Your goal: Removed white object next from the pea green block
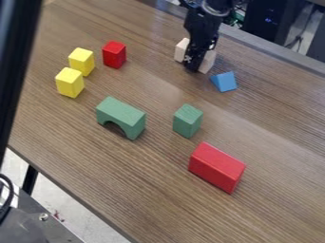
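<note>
The black gripper (194, 62) is hanging over the far part of the wooden worktop (273, 128), in front of the white object (208, 61), which is showing on 2 sides of it; whether it is grasping that object or standing released, I cannot tell. The blue wedge (224, 81) is lying near them. The white object is sitting well apart from the 2 green pieces: the upright green block (187, 121) and the green arch (122, 115), which is standing to its left in the view. 1 large red block (215, 167) is lying near the green block, toward the camera. 1 small red block (114, 54) is resting near 2 yellow blocks (70, 82).
</note>
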`<move>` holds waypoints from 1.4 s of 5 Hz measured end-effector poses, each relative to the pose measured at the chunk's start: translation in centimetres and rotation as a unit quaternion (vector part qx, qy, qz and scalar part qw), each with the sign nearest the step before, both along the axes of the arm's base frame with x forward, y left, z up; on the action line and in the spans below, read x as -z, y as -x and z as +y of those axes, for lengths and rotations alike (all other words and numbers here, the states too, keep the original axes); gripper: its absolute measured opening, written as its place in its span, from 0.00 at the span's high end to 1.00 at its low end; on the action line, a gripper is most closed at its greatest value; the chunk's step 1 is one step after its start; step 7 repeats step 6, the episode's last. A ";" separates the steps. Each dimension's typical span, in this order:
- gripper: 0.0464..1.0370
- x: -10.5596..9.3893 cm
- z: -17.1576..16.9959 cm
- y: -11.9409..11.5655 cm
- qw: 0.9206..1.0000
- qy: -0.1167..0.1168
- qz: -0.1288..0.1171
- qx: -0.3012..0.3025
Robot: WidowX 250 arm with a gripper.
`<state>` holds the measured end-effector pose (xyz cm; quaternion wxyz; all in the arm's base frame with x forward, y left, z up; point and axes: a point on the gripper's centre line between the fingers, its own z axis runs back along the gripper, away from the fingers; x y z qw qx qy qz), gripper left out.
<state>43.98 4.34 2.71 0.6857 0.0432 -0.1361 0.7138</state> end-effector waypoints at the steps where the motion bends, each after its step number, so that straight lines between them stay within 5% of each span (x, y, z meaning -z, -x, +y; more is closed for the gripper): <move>1: 0.44 0.0 -0.2 -1.2 1.000 -0.006 -0.005 0.030; 2: 0.37 0.2 -0.2 -0.9 0.999 0.010 0.000 0.036; 3: 0.10 0.2 0.1 -0.4 0.999 0.037 0.008 0.001; 5: 0.04 -0.8 1.6 1.0 0.995 0.057 0.036 -0.068; 6: 0.04 -5.6 2.2 2.1 0.994 0.068 -0.002 -0.084; 7: 0.04 -5.6 2.2 2.1 0.994 0.068 -0.002 -0.084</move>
